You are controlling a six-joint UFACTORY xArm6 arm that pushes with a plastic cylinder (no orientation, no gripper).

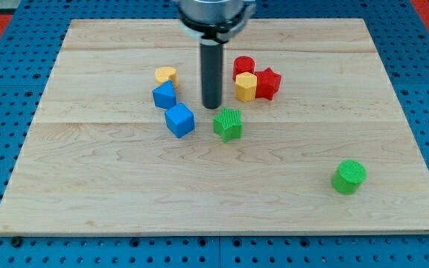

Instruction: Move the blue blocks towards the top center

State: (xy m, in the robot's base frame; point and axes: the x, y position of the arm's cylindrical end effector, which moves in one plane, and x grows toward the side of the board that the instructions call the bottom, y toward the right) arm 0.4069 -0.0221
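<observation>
Two blue blocks lie left of centre on the wooden board (88, 179): a blue triangular block (164, 94) and, just below and right of it, a blue cube (179, 120). My tip (212, 106) stands on the board to the right of both blue blocks, about a block's width from the cube, and just above a green star block (228, 123). It touches none of them as far as I can tell.
A yellow heart-shaped block (166, 75) sits just above the blue triangular block. Right of the rod are a red cylinder (243, 67), a yellow hexagonal block (246, 86) and a red star block (267, 83). A green cylinder (348, 176) lies at lower right.
</observation>
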